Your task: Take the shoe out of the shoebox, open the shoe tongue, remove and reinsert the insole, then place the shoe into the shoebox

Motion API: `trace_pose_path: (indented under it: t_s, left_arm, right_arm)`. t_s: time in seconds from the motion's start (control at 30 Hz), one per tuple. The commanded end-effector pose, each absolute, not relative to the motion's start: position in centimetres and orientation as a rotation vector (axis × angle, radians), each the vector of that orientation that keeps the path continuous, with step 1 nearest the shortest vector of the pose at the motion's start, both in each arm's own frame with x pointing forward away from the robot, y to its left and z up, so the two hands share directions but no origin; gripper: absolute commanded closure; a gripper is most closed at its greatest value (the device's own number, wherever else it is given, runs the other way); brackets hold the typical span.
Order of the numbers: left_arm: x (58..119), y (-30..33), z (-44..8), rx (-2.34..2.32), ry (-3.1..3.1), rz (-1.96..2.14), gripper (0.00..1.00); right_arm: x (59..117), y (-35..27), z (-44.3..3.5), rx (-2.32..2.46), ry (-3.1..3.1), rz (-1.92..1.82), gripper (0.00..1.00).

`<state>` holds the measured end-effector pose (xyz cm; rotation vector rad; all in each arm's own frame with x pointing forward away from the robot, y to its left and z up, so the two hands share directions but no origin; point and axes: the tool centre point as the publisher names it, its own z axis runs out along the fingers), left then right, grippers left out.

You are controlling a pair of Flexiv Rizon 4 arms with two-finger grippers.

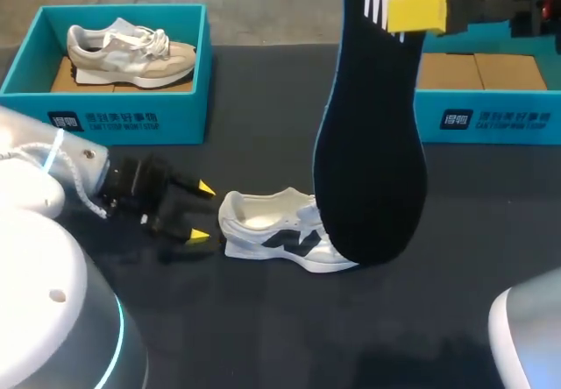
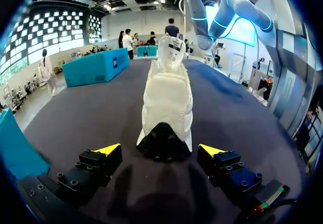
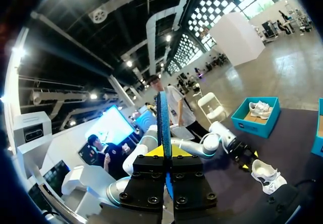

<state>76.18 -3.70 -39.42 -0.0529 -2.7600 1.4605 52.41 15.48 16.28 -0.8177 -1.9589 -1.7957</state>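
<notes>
One insole (image 3: pixel 162 123) edge-on between right fingers (image 3: pixel 147 176), broadside in head view

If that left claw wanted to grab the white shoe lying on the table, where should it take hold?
Probably the heel, coming straight in from behind. The shoe stands upright with its heel facing the left gripper, centred just ahead of its open fingers. The heel is narrow enough to fit between them, and that leaves the top opening free.
</notes>
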Motion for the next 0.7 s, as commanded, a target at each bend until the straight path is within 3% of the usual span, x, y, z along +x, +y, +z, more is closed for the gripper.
trace_pose_path:
  t_s: [0.03, 0.7]
  left_arm:
    - [75.5, -2.6, -35.8, -0.057, -2.906, 1.203, 0.00]
    - [76.2, -3.0, -29.8, -0.160, -3.052, 0.567, 0.00]
  right_arm:
    - [52.6, 15.7, 16.5, -0.819, -1.962, -1.790, 1.00]
    - [52.6, 15.7, 16.5, -0.819, -1.962, -1.790, 1.00]
